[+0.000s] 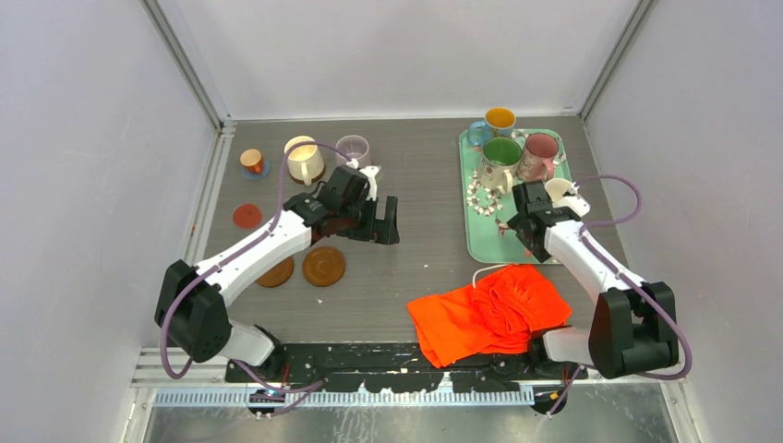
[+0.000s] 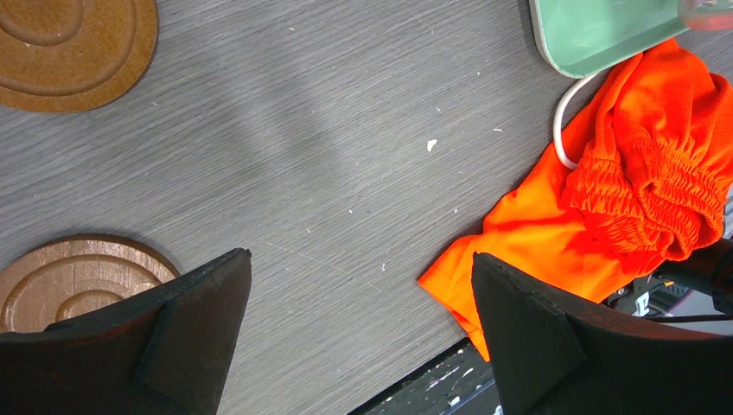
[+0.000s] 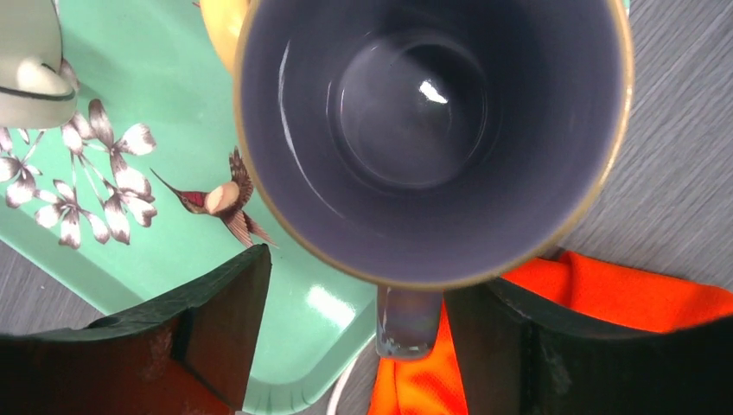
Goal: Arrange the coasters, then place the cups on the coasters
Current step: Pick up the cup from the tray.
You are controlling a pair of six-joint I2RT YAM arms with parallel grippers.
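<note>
Nearest, the orange cloth [image 3: 622, 294], bunched at the tray [image 3: 186, 52] corner. There the right gripper [image 3: 359, 290] — released, jaws straddling the handle [image 3: 408, 320] of the purple-lined mug [image 3: 432, 130]; handle off-centre, so closing may twist or tip it. Across, the left gripper [image 2: 360, 259] spread, empty, beside wooden coasters [image 2: 69, 43].

Lab test cell: white panels [image 1: 92, 138], aluminium framing [image 1: 189, 57].

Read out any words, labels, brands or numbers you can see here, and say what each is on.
None: no readable text in any view.
The tray carries only painted flowers and a hummingbird; the mug, wooden coasters and orange cloth show no print.
</note>
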